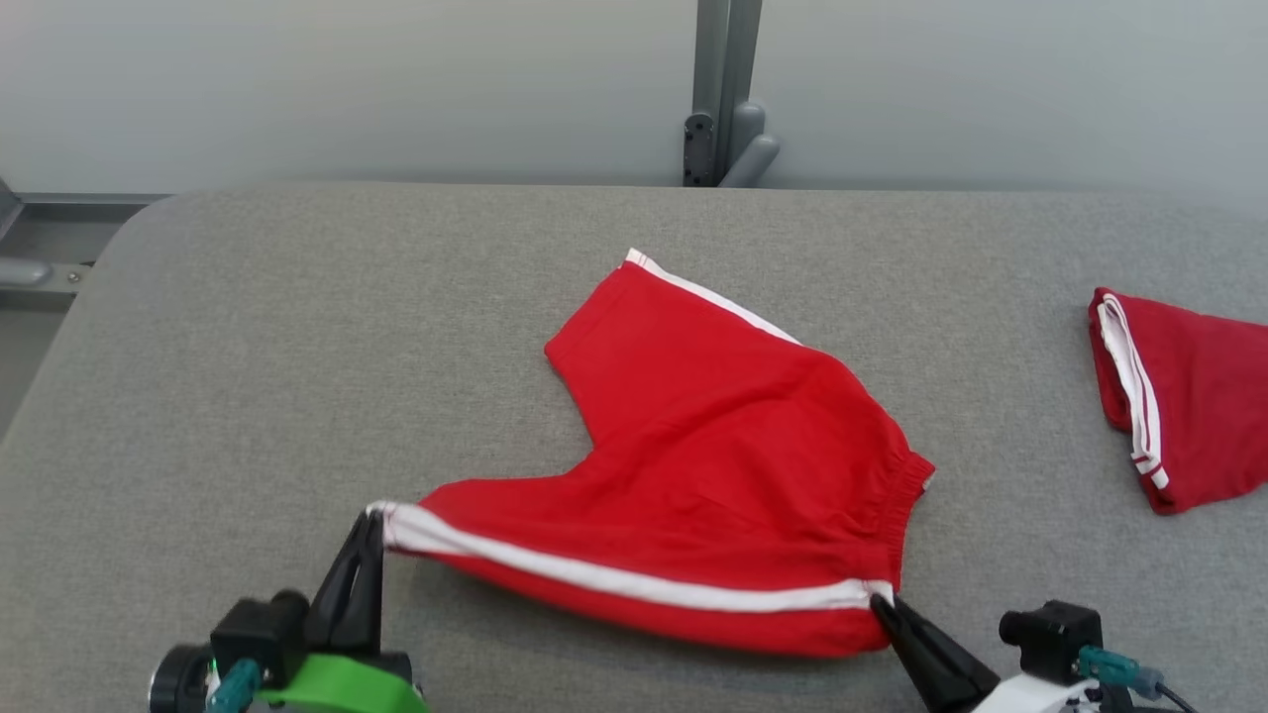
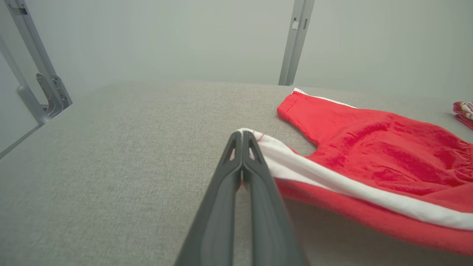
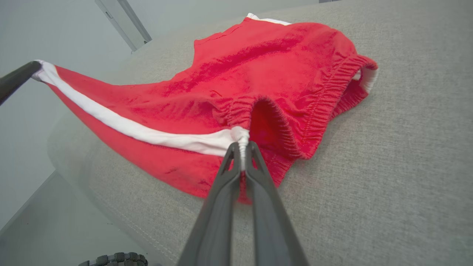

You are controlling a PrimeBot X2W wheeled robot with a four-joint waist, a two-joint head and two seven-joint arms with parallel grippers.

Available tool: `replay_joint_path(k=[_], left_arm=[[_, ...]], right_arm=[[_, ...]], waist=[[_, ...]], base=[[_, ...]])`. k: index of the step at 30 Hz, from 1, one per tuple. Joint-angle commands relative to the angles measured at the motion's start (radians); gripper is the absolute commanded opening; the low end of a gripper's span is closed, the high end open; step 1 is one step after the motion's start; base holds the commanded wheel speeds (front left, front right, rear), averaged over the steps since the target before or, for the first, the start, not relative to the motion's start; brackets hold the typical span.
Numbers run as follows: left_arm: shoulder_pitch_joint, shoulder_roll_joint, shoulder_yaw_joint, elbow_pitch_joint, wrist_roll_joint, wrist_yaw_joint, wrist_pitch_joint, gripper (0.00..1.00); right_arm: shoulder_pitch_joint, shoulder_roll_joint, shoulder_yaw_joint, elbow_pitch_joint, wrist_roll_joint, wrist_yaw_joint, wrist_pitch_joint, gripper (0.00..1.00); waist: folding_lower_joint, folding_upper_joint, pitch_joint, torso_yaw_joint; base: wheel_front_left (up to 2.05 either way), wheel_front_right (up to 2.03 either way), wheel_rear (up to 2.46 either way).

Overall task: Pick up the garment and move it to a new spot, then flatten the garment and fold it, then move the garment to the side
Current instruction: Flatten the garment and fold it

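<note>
The garment [image 1: 713, 436] is a pair of red shorts with a white side stripe, spread on the grey table [image 1: 297, 347]. Its near edge is lifted off the cloth and stretched between my two grippers. My left gripper [image 1: 374, 515] is shut on the hem corner of the near leg, seen close up in the left wrist view [image 2: 242, 133] against the garment [image 2: 369, 155]. My right gripper [image 1: 880, 598] is shut on the waistband end of the white stripe; the right wrist view shows that pinch [image 3: 242, 145] on the garment [image 3: 258, 77]. The far leg lies flat.
A second red piece with white trim [image 1: 1184, 396] lies at the table's right edge, also glimpsed in the left wrist view [image 2: 463, 112]. A grey metal post [image 1: 723, 94] stands behind the table's far edge. Bare grey cloth stretches to the left of the shorts.
</note>
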Motion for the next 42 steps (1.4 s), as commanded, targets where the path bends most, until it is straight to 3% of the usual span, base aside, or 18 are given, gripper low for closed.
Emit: replay_joint_path(k=[1,7,17,26,36,37,38,39,42], left_arm=[[-0.049,0.014,-0.015,-0.004,-0.002,0.001,0.001,0.0],[-0.276,0.055,-0.084,0.063,0.005,0.001,0.001,0.0],[-0.756,0.102,-0.16,0.344,0.068,0.001,0.001,0.0],[-0.967,0.112,-0.186,0.516,0.123,0.008,0.001,0.0],[-1.034,0.123,-0.196,0.64,0.144,0.019,0.001,0.0],[-1.025,0.119,-0.2,0.648,0.144,0.019,0.001,0.2],[-1.017,0.113,-0.195,0.648,0.135,0.02,0.001,0.87],[-1.008,0.109,-0.193,0.651,0.134,0.021,0.001,1.0],[-0.986,0.095,-0.185,0.63,0.121,0.026,0.001,1.0]], right_arm=[[-0.017,0.008,-0.019,-0.002,0.01,-0.002,-0.002,0.0],[-0.123,0.063,-0.1,0.006,0.032,-0.002,-0.002,0.0],[-0.322,0.221,-0.27,0.034,-0.018,-0.001,-0.002,0.0],[-0.353,0.307,-0.37,0.005,-0.059,-0.002,-0.002,0.0],[-0.384,0.327,-0.332,-0.001,-0.07,-0.002,-0.002,0.0],[-0.386,0.327,-0.327,-0.005,-0.079,-0.002,-0.002,0.1],[-0.385,0.328,-0.319,-0.008,-0.085,-0.002,-0.002,0.42],[-0.384,0.327,-0.321,-0.013,-0.09,-0.002,-0.002,1.0],[-0.372,0.327,-0.342,-0.031,-0.12,-0.001,-0.002,1.0]], waist=[[0.0001,0.0002,0.047,-0.043],[0.0001,0.0002,0.171,-0.107],[0.0001,0.0002,0.448,-0.24],[0.0001,0.0002,0.533,-0.311],[0.0001,0.0002,0.54,-0.333],[0.0001,0.0002,0.536,-0.331],[0.0001,0.0002,0.531,-0.328],[0.0001,0.0002,0.525,-0.325],[0.0001,0.0002,0.502,-0.313]], base=[[0.0,0.0,0.0],[0.0,0.0,0.0],[0.0,0.0,0.0],[0.0,0.0,0.0],[0.0,0.0,0.0],[0.0,0.0,0.0],[0.0,0.0,0.0],[0.0,0.0,0.0],[0.0,0.0,0.0]])
